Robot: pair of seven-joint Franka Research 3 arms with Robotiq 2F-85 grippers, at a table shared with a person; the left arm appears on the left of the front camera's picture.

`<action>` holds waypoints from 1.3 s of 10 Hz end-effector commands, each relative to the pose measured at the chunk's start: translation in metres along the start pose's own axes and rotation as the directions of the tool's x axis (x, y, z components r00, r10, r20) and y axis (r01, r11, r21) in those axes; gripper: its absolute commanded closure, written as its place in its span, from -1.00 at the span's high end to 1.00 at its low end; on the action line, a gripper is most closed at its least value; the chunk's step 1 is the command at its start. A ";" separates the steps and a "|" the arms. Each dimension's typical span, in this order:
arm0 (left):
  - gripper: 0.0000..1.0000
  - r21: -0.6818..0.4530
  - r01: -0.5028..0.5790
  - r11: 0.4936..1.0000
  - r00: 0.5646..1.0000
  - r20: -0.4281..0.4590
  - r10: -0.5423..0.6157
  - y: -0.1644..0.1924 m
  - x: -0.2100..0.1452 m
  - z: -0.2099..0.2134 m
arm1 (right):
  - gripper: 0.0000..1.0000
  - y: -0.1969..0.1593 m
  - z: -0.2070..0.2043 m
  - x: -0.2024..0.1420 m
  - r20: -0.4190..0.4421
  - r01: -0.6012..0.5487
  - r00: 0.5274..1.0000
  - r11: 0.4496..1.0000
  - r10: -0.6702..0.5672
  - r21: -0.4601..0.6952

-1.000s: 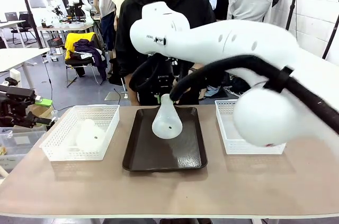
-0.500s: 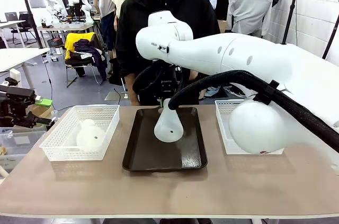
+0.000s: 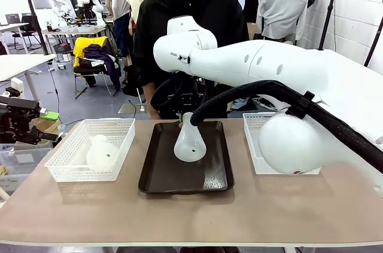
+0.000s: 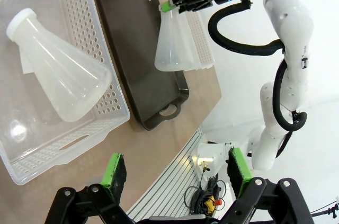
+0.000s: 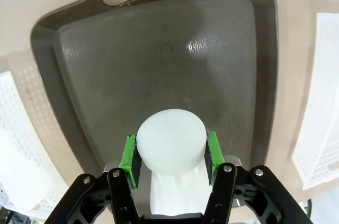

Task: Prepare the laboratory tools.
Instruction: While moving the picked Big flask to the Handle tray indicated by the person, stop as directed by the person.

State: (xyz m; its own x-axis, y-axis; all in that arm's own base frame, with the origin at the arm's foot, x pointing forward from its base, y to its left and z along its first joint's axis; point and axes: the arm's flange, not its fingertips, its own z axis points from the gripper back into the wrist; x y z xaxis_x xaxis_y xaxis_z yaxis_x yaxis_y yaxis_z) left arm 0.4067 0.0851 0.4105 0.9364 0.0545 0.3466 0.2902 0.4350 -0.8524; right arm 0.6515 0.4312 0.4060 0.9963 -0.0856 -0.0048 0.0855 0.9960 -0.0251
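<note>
Front view: the first flask [image 3: 190, 145] hangs upright over the dark tray [image 3: 161, 175] (contact with it cannot be told). The second flask [image 3: 103, 152] lies in the left basket [image 3: 66, 172].
Left wrist view: the left gripper [image 4: 175, 173] is spread wide and empty.
Right wrist view: the right gripper [image 5: 170, 150] clamps the first flask's neck.

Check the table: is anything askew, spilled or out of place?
One flask lies on its side in the left basket. The other flask hangs slightly tilted over the tray, its neck between the right gripper's fingers. Nothing looks spilled.
</note>
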 end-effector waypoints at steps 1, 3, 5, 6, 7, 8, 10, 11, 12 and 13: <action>1.00 -0.003 0.002 1.000 1.000 0.006 -0.002 -0.001 0.000 0.002 | -1.00 0.047 0.026 0.064 -0.017 -0.028 0.999 1.000 0.028 -0.001; 1.00 -0.003 0.002 1.000 1.000 0.006 -0.002 -0.001 0.000 0.002 | -1.00 0.000 0.000 0.000 0.000 0.000 1.000 1.000 0.000 0.000; 1.00 -0.003 0.002 1.000 1.000 0.006 -0.002 -0.001 0.000 0.002 | -1.00 0.000 0.000 0.000 0.000 0.000 1.000 1.000 0.000 0.000; 1.00 -0.003 0.002 1.000 1.000 0.006 -0.002 -0.001 0.000 0.002 | -1.00 0.000 0.000 0.000 0.000 0.000 1.000 1.000 0.000 0.000; 1.00 -0.003 0.002 1.000 1.000 0.006 -0.002 -0.001 0.000 0.002 | -1.00 0.000 0.000 0.000 0.000 0.000 1.000 1.000 0.000 0.000; 1.00 -0.003 0.002 1.000 1.000 0.006 -0.002 -0.001 0.000 0.002 | -1.00 0.000 0.000 0.000 0.000 0.000 1.000 1.000 0.000 0.000; 1.00 -0.003 0.002 1.000 1.000 0.006 -0.002 -0.001 0.000 0.002 | -1.00 0.000 0.000 0.000 0.000 0.000 1.000 1.000 0.000 0.000; 1.00 -0.003 0.002 1.000 1.000 0.006 -0.002 -0.001 0.000 0.002 | -1.00 0.000 0.000 0.000 0.000 0.000 1.000 1.000 0.000 0.000; 1.00 -0.003 0.002 1.000 1.000 0.006 -0.002 -0.001 0.000 0.002 | -1.00 0.000 0.000 0.000 0.000 0.000 1.000 1.000 0.000 0.000; 1.00 -0.003 0.002 1.000 1.000 0.006 -0.002 -0.001 0.000 0.002 | -1.00 0.000 0.000 0.000 0.000 0.000 1.000 1.000 0.000 0.000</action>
State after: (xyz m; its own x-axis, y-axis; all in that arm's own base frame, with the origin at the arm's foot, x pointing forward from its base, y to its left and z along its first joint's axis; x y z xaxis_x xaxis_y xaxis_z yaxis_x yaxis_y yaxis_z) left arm 0.4067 0.0851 0.4105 0.9364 0.0545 0.3466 0.2902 0.4350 -0.8524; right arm 0.6519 0.4306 0.4056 0.9967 -0.0808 -0.0051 0.0807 0.9964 -0.0261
